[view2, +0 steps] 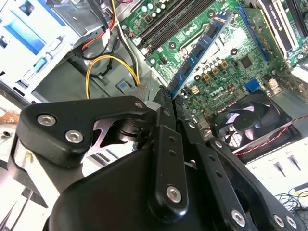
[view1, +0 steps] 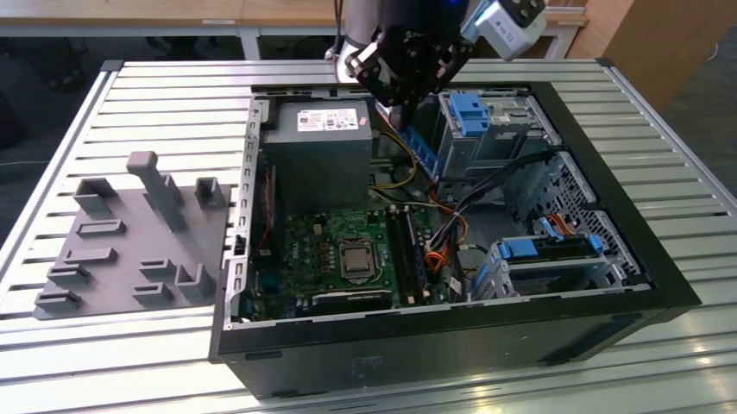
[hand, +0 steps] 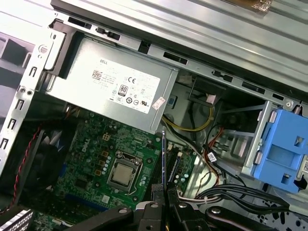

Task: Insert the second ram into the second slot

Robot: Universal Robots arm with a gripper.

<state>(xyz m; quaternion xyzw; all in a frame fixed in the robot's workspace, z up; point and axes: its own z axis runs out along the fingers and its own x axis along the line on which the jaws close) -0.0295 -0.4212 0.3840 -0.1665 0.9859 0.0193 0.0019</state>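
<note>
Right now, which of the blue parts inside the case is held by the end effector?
The thin, flat second ram, clamped in the end effector. The chunky blue clips sit on the drive bays, apart from it.

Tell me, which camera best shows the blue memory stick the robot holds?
The second wrist view: the second ram shows its flat face and chips, clamped in the gripper. The first wrist view shows it edge-on, a thin line; the exterior view shows it slanting below the gripper.
</note>
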